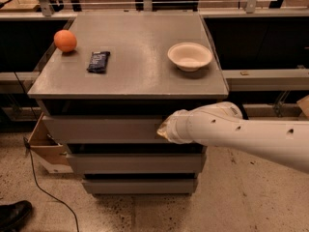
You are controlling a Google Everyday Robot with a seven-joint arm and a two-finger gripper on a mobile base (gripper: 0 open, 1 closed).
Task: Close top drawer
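Note:
The top drawer [101, 128] is the widest grey front panel of the grey cabinet [140, 76], just under the cabinet's top slab. A dark gap shows above the panel, and none of the drawer's interior is visible. My gripper [162, 129] is at the end of the white arm [241, 134], which reaches in from the right. It rests against the drawer front, right of its middle, and its tip is in view.
On the cabinet top lie an orange [65, 40], a dark packet [98, 61] and a white bowl [189, 56]. Two narrower drawer fronts [135, 162] sit below. A cardboard box [46, 151], a cable [43, 190] and a black shoe [12, 215] are at the left on the floor.

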